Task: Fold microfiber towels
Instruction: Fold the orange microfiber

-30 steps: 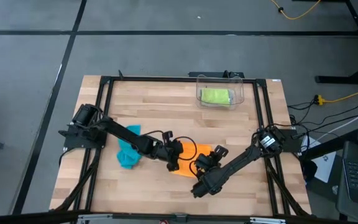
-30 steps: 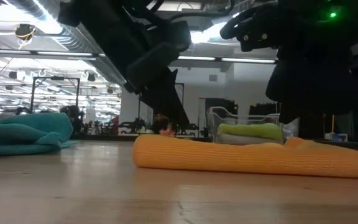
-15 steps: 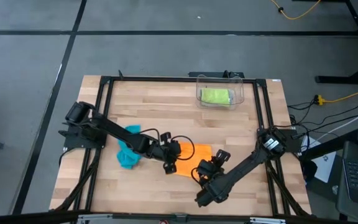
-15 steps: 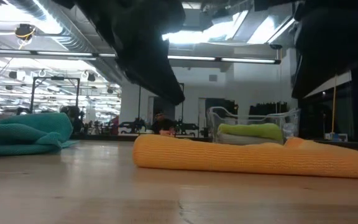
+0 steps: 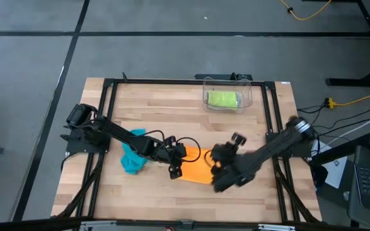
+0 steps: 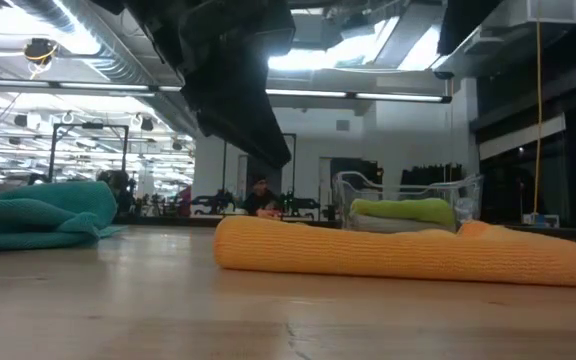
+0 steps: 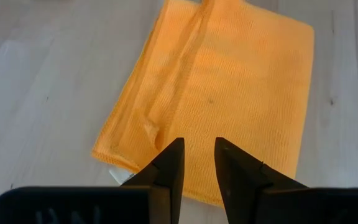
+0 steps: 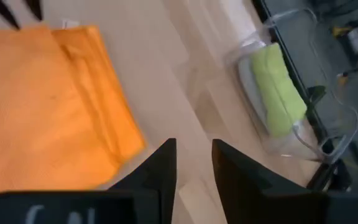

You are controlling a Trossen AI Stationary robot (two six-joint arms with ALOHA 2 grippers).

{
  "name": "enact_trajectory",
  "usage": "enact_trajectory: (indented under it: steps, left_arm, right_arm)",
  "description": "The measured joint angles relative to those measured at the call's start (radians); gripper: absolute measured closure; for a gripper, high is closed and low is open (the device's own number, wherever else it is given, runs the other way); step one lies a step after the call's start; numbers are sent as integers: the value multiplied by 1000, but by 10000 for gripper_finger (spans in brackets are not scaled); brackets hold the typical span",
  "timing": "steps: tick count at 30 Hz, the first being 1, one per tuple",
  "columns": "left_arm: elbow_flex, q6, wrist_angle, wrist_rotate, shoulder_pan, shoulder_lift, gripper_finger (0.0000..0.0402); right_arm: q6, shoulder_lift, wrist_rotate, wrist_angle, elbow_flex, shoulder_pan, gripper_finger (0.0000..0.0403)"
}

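While the lime green towel [image 5: 223, 99] lies folded in the clear bin [image 5: 246, 95] and the orange towel [image 5: 196, 165] lies folded mid-bench, both end effectors, left [image 7: 196, 163] and right [image 8: 191, 163], hover slightly parted and empty, the crumpled teal towel [image 5: 132, 158] remaining.

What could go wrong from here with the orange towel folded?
1. The left hand hovers over the orange towel's edge with a narrow gap; a grab there might catch only the top layer and undo the fold.
2. The right hand is empty, so one-sided lifting to the bin could let the towel sag open.
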Motion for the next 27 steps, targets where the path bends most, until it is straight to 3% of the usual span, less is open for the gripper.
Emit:
enact_trajectory:
  steps: [2, 7, 11, 15, 20, 24, 27]
  left_arm:
    - [0, -10, -5, 0, 0, 0, 321]
    - [0, -19, -16, 0, 0, 0, 321]
    - [0, -19, -20, -5, 0, 0, 321]
    - [0, -19, -20, -7, 0, 0, 321]
    - [0, -20, -20, -7, 0, 0, 321]
    - [0, -19, -21, 1, 0, 0, 321]
    - [0, -19, -21, 2, 0, 0, 321]
  right_arm:
    - [-3, -85, -31, 0, -37, -14, 301]
    - [15, -318, -227, 21, -185, -35, 309]
    - [63, -492, -404, 170, -386, -36, 317]
    - [48, -610, -512, 523, -651, -22, 325]
    - [-28, -626, -513, 1057, -953, -5, 328]
    - [30, -598, -507, 1388, -1098, -7, 328]
    - [37, -568, -478, 1488, -1159, -6, 328]
